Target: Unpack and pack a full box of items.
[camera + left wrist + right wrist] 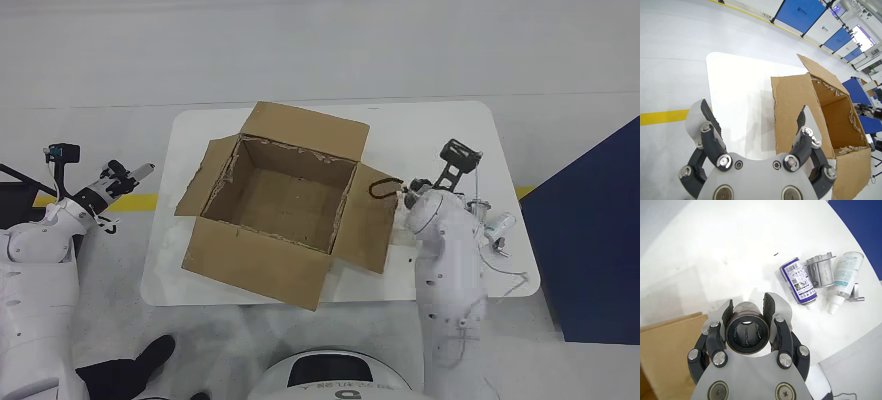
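Note:
An open cardboard box (pixel 280 205) stands in the middle of the white table (pixel 430 125), flaps spread, its bare bottom showing. My right gripper (pixel 748 303) is shut on a dark metal cylinder with ball rows inside (pixel 747 330), above the table beside the box's right flap (pixel 368 225). Farther right on the table lie a purple-labelled spray can (pixel 798 281), a grey metal part (pixel 821 273) and a white tube bottle (pixel 845 273). My left gripper (pixel 755 117) hangs open and empty off the table's left edge, its fingers (pixel 710 117) pointing toward the box (pixel 800 106).
A small metal bracket (pixel 857 294) lies by the tube bottle. The items (pixel 495 225) cluster near the table's right edge. Blue partition panels (pixel 590 250) stand right of the table. A yellow floor line (pixel 662 116) runs on the left.

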